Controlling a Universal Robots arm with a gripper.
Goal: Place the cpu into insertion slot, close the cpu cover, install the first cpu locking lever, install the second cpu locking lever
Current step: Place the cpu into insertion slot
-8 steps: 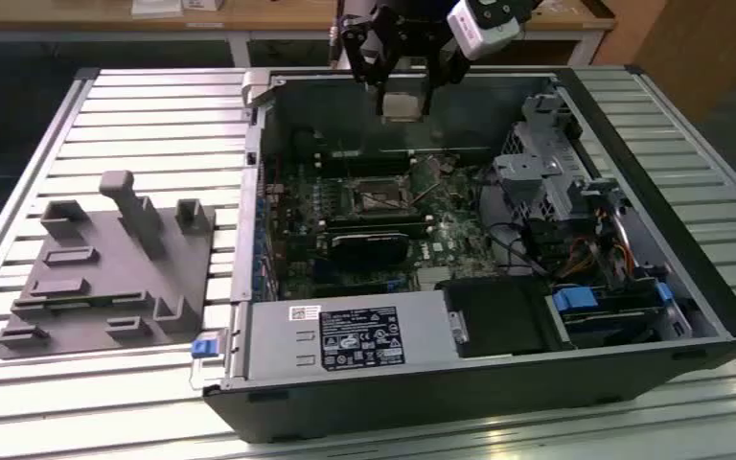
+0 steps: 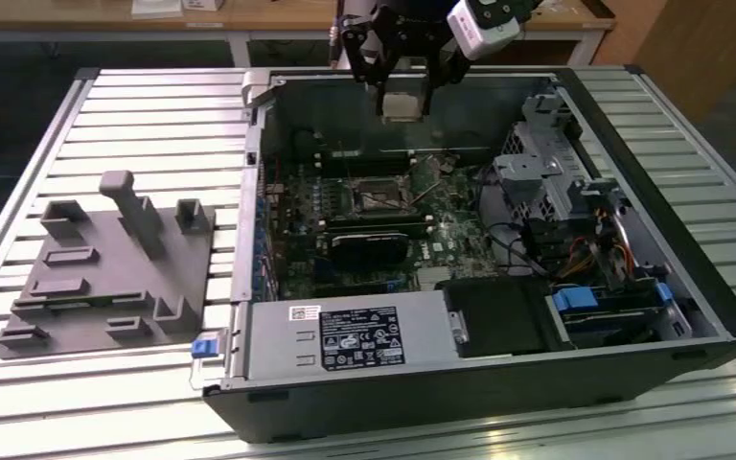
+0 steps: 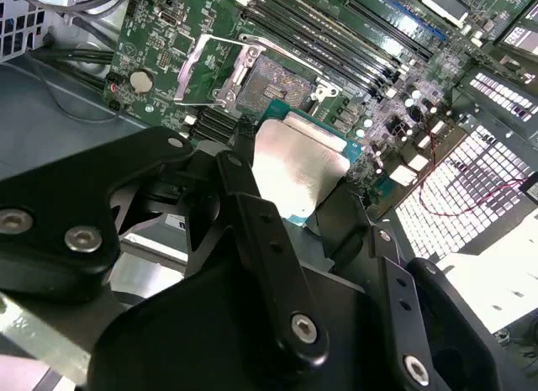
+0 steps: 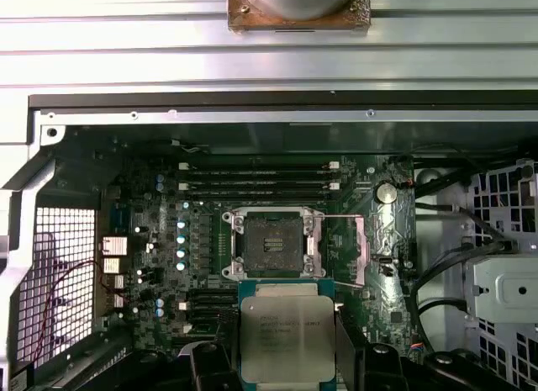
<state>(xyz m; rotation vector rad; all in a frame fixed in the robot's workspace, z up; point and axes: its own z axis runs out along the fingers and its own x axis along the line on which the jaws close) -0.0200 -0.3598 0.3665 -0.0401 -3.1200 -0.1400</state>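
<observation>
One square, silvery cpu with green edging.

The setting is a workshop or test lab. An opened computer case lies on a slatted aluminium table, with a grey moulded fixture block beside it. A wooden workbench stands behind the table on a dark floor.

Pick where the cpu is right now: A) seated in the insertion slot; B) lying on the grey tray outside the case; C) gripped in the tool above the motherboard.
C: the cpu sits clamped in the tool, clear of the bare insertion slot.
</observation>
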